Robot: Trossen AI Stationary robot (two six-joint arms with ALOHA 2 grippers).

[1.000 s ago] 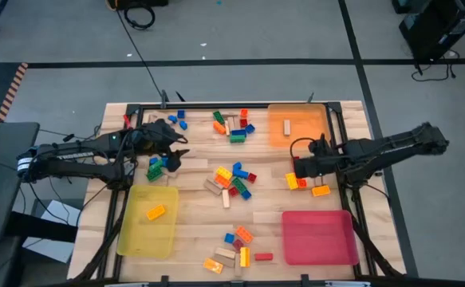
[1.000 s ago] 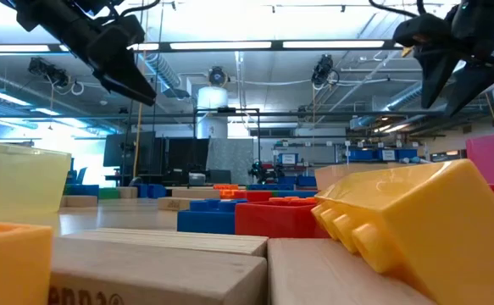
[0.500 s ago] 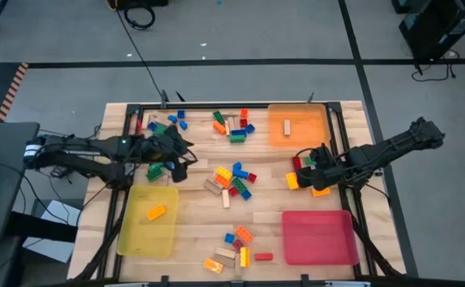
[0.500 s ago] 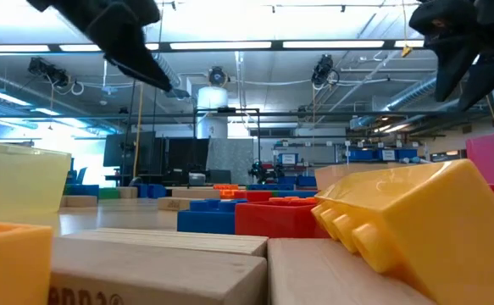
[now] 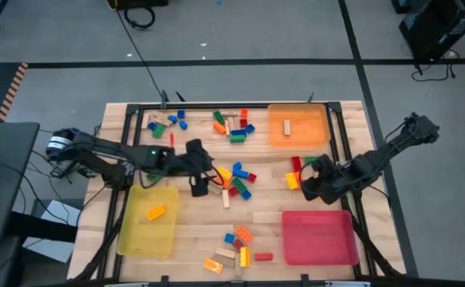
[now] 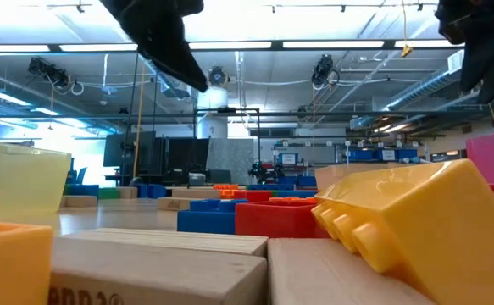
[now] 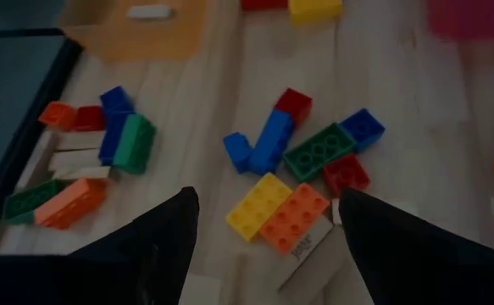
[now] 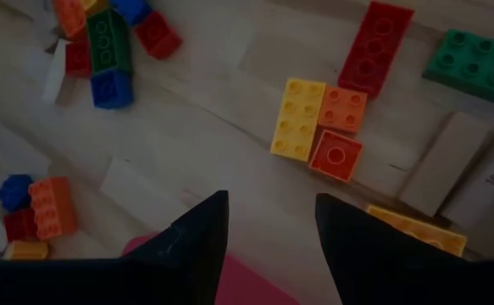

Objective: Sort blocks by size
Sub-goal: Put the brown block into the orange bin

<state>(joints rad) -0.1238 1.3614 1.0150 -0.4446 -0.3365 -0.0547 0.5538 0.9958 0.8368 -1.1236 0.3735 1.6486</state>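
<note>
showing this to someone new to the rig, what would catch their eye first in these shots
Probably the bright toy blocks scattered in clusters over the wooden table, with a dense pile at its middle. Next, the three flat trays: yellow tray near the left arm, orange tray at the far right, red tray at the near right. The left gripper hangs open beside the middle pile; the right gripper hovers, empty, over blocks at the right edge.

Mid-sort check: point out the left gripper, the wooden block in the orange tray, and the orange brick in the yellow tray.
left gripper (image 5: 199,182), high view, between its open fingertips.
wooden block (image 5: 286,127), high view, centre of its top face, inside the orange tray (image 5: 316,138).
orange brick (image 5: 155,212), high view, middle of its studded top, inside the yellow tray (image 5: 136,236).
</note>
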